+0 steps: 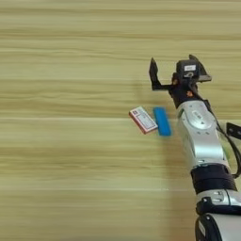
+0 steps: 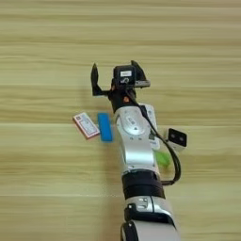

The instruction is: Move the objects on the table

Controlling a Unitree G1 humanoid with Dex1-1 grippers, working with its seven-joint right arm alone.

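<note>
My right gripper hangs open over bare table, with nothing between its two black fingers. It is a little beyond the blue oblong bar and the red-and-white card box, which lie side by side just left of my silver forearm. The forearm covers most of the white remote, and only its right edge shows. To the forearm's right sits the small black-topped square block. Below it a bit of the green oblong bar peeks out. The left eye view shows the gripper, card box and blue bar too.
A black cable loops from the wrist down along the right side of the forearm, passing over the remote and the green bar. The wood-grain table top stretches wide to the left and toward the far edge.
</note>
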